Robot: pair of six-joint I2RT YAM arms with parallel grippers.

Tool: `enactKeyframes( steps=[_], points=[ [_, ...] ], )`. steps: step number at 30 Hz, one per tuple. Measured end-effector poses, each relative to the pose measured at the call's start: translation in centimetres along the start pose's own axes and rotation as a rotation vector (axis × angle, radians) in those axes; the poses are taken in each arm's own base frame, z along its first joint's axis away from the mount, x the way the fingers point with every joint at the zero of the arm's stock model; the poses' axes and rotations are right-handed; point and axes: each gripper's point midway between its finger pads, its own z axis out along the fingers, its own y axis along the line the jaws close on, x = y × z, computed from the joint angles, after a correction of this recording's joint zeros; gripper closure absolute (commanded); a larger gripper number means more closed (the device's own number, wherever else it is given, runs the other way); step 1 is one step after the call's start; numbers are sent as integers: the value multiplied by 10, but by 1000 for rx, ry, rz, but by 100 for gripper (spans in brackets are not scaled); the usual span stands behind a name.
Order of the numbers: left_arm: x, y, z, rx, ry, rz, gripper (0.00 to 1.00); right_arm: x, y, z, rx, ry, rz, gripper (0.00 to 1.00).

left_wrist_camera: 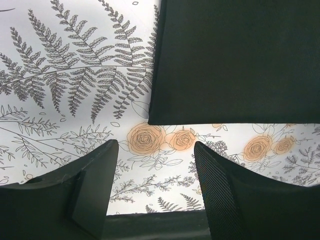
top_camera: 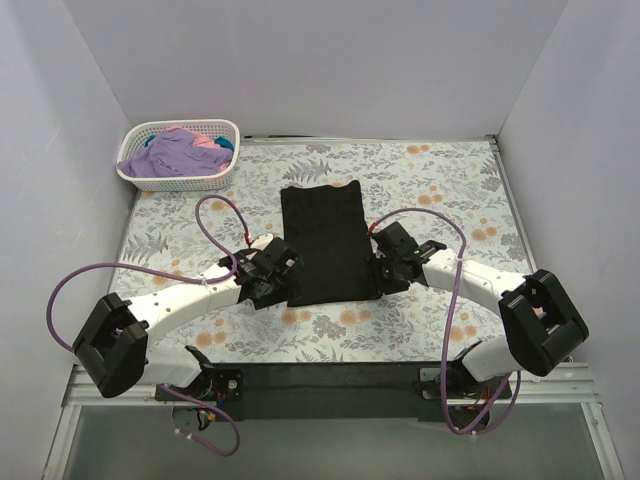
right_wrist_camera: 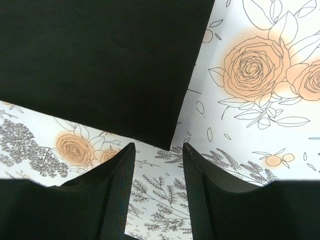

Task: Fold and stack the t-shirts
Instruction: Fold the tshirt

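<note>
Top view: the black t-shirt [top_camera: 325,245] lies flat at frame centre as a tall narrow rectangle, sleeves apparently tucked in. The other t-shirts [top_camera: 175,152] sit bunched in the white basket [top_camera: 128,170] at upper left, so I judge one tee part-folded and nothing stacked; how many are in the heap is hidden. Left wrist view: the left gripper [left_wrist_camera: 155,150] stands wide and empty, with the shirt's corner at upper right and the rest cut off. Right wrist view: the right gripper [right_wrist_camera: 158,150] is part-open and empty, with the shirt's corner at upper left, just above it; whether they touch is unclear.

Black t-shirt [left_wrist_camera: 240,60] corner flat on floral table cover [left_wrist_camera: 75,75], just beyond left hand [left_wrist_camera: 155,146], fingers apart.
</note>
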Motion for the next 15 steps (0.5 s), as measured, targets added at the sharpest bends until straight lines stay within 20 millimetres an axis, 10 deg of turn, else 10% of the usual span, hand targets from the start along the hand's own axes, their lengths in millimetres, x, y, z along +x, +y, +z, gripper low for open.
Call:
enactKeyframes(
  steps=[15],
  points=[
    [1,-1,0,-5,-8,-22,42,8,-5,14,100,20,-8,56]
  ],
)
